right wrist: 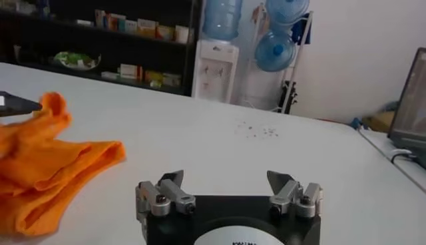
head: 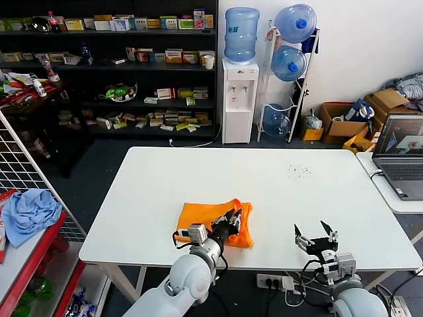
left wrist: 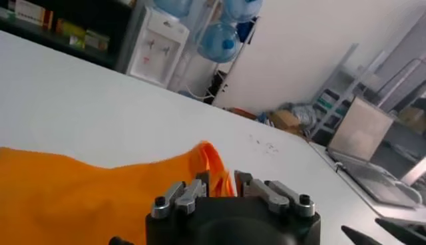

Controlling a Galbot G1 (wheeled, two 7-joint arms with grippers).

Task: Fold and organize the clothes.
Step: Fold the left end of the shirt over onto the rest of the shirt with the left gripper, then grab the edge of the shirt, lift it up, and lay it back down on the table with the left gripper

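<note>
I see one white table (head: 277,198) carrying the work. Behind it stand one dark shelf unit (head: 112,66) stocked with boxes and one water dispenser (head: 238,99) with one bottle on top; three more blue bottles sit in one rack (head: 291,72) beside it. One open laptop (head: 402,155) rests on a second table past the right edge. One light blue cloth (head: 30,211) lies on a red-edged shelf off the left edge.

I count one orange T-shirt (head: 205,218), folded into a compact bundle near the front edge of the table, left of centre. Its right end bunches up into a raised fold.

The left gripper (head: 232,220) sits at that right end of the T-shirt. In the left wrist view its jaws stand partly apart, with the raised fold of cloth rising between the fingertips (left wrist: 200,181); I cannot tell whether they pinch it.

The right gripper (head: 316,237) hovers over bare table near the front edge, right of the T-shirt and apart from it, jaws spread wide and holding nothing.
</note>
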